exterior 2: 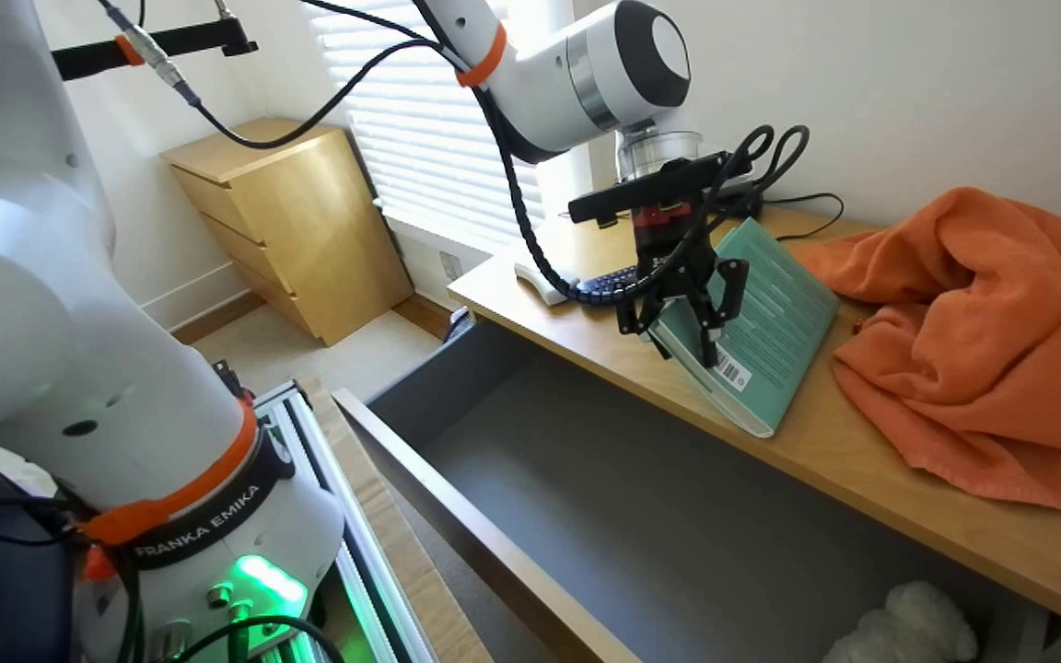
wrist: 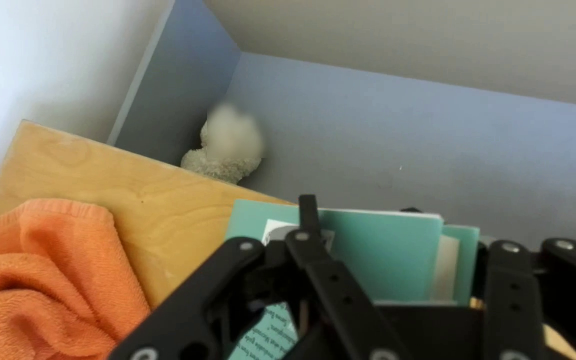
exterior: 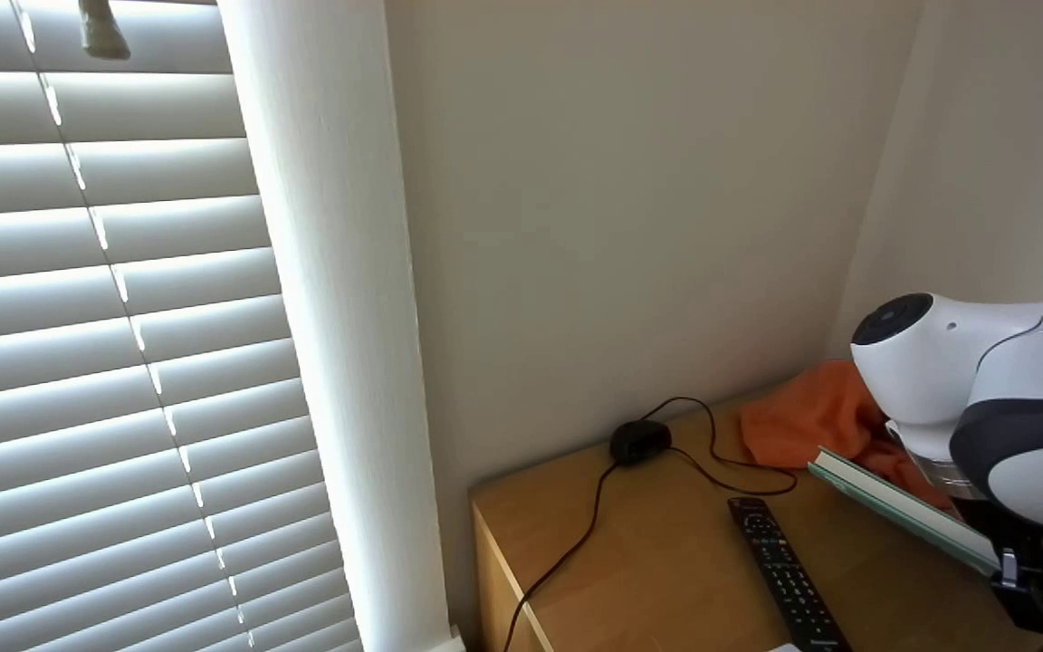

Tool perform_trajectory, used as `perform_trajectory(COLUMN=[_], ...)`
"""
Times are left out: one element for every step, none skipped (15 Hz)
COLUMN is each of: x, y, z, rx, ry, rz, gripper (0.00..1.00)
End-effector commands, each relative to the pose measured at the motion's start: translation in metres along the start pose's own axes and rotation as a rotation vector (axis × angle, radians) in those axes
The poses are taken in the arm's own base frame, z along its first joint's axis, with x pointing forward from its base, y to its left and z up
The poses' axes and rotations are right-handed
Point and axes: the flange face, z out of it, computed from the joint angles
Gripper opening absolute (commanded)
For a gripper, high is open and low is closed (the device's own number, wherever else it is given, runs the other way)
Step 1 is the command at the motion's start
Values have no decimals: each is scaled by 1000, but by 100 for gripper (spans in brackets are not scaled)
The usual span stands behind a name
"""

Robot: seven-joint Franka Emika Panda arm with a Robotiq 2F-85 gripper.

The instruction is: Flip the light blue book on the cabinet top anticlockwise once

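The light blue book (exterior 2: 784, 313) is tilted up on the cabinet top (exterior: 648, 543), its back cover with a barcode leaning toward the orange cloth. In an exterior view its lower corner sits close to the cabinet's front edge. My gripper (exterior 2: 685, 345) reaches down over the raised edge, one finger on each side of the book. From the wrist, the gripper (wrist: 360, 209) has the book (wrist: 378, 260) between its fingers, and the far fingertip is mostly hidden behind the covers. At right in an exterior view, pages show along the upper edge of the book (exterior: 902, 512).
A crumpled orange cloth (exterior 2: 982, 350) lies beside the book. A black remote (exterior: 784, 570) and a small black device (exterior: 639, 442) with a cable are on the other side. Below the front edge, an open drawer (exterior 2: 586, 497) holds a white fluffy thing (exterior 2: 908, 626).
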Motion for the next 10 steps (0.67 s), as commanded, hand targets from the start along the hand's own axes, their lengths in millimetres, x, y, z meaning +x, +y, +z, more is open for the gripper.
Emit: perform_trajectory(x=[0,0,1,1,2,3,5,6,7,8], y=[-26,-28,-29,-29,-29,-30,-30,-29,-29,-29], z=[24,25,27,28,29,29,30,30,31,31], rx=[61,63,62,58,55,53,52,53,55,57], ry=[-77,-90,-97,-100,-103,-105,-102,-100,-98,-95], rz=[-51,-56,-60,-58,-59,-63,-65,-66,-68,-70], gripper=[19,19,19,19,19,19,19,19,25,53])
